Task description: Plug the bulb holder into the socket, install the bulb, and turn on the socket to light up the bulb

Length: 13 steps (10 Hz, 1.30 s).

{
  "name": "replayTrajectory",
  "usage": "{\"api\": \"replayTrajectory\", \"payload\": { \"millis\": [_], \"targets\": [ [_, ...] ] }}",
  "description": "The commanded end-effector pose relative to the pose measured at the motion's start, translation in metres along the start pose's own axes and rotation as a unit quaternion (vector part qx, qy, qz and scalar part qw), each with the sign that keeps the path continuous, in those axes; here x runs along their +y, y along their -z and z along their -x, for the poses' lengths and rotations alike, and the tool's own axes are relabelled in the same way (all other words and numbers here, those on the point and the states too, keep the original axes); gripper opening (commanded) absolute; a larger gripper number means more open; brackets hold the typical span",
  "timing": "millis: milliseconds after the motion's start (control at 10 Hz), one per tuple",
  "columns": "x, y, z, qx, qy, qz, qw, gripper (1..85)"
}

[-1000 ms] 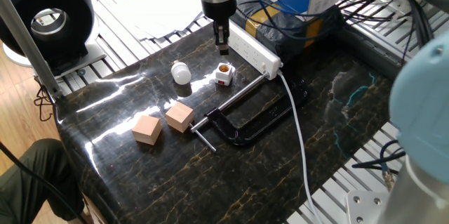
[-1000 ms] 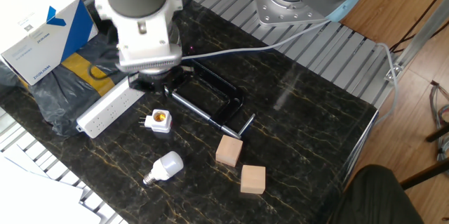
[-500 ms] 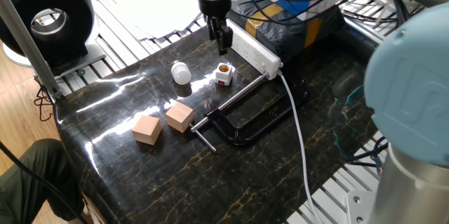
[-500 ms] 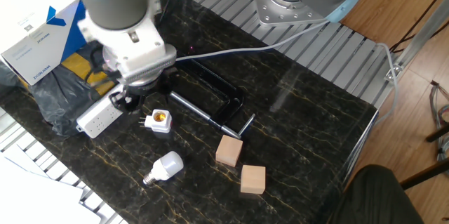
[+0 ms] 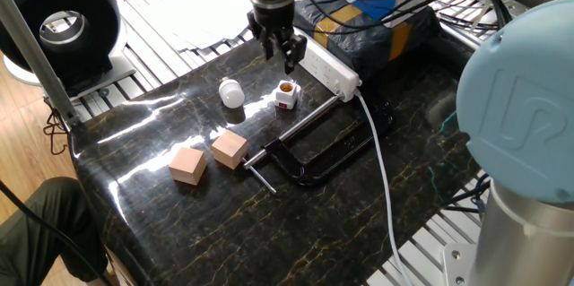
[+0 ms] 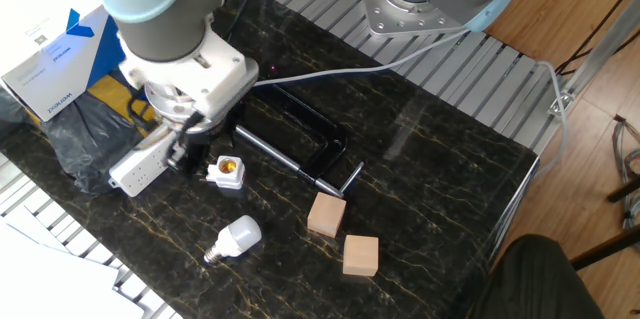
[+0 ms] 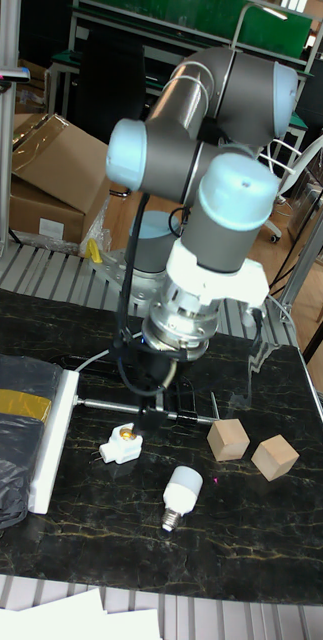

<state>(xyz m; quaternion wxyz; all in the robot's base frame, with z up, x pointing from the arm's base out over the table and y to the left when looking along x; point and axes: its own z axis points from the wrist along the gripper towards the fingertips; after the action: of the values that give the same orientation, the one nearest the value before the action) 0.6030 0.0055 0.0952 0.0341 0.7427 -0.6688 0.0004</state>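
Nearest on the table [image 5: 359, 223]: two wooden cubes [image 5: 208, 158] and the black clamp [image 5: 314, 156], same spots as a second ago, not involved.

Bulb [image 5: 232, 93] lies on its side left of the bulb holder, well apart from the pincer, unmoved. Not installed.

Bulb holder [image 5: 286, 95] sits loose on the table, brass opening up, prongs sideways in the other fixed view [image 6: 226, 171]. Just beside the socket, not plugged in.

What changed: the pincer [image 5: 282, 49] has swung off the socket's near end toward the holder and turned at the wrist; a second ago the fingers read as one closed stack, now they stand spread, released, holding nothing. It hangs above and just behind the holder, not touching.

Socket [image 5: 326, 64] lies along the far table edge, cable running off its end, unchanged.

Read: lining up for the holder grasp. Step one not yet done.
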Motion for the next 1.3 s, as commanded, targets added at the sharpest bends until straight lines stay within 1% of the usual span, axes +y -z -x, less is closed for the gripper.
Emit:
{"api": "replayTrajectory", "payload": {
  "millis": [0, 200, 300, 400, 500, 600, 800, 900, 1000, 1100, 1200],
  "targets": [
    [-0.004, -0.011, 0.011, -0.021, 0.063, -0.007, 0.9978, 57.0],
    [-0.005, -0.015, 0.006, -0.008, 0.061, -0.01, 0.9981, 55.7],
    [-0.005, -0.017, 0.007, -0.014, 0.055, -0.013, 0.9983, 54.0],
    [-0.011, -0.014, 0.009, -0.021, 0.042, -0.026, 0.9986, 52.7],
    [-0.012, -0.007, 0.003, -0.015, 0.019, -0.026, 0.9994, 52.7],
    [-0.009, -0.006, -0.003, -0.003, 0.007, -0.022, 0.9997, 53.0],
    [-0.007, -0.018, 0.002, -0.015, 0.018, -0.021, 0.9995, 53.0],
    [-0.011, -0.02, 0.006, -0.029, -0.001, -0.032, 0.999, 52.7],
    [-0.003, -0.017, -0.004, -0.015, -0.031, -0.02, 0.9992, 52.7],
    [0.001, -0.016, -0.008, -0.004, -0.034, -0.012, 0.9993, 52.7],
    [0.002, -0.019, -0.006, -0.007, -0.018, -0.01, 0.9997, 51.7]
  ]
}}
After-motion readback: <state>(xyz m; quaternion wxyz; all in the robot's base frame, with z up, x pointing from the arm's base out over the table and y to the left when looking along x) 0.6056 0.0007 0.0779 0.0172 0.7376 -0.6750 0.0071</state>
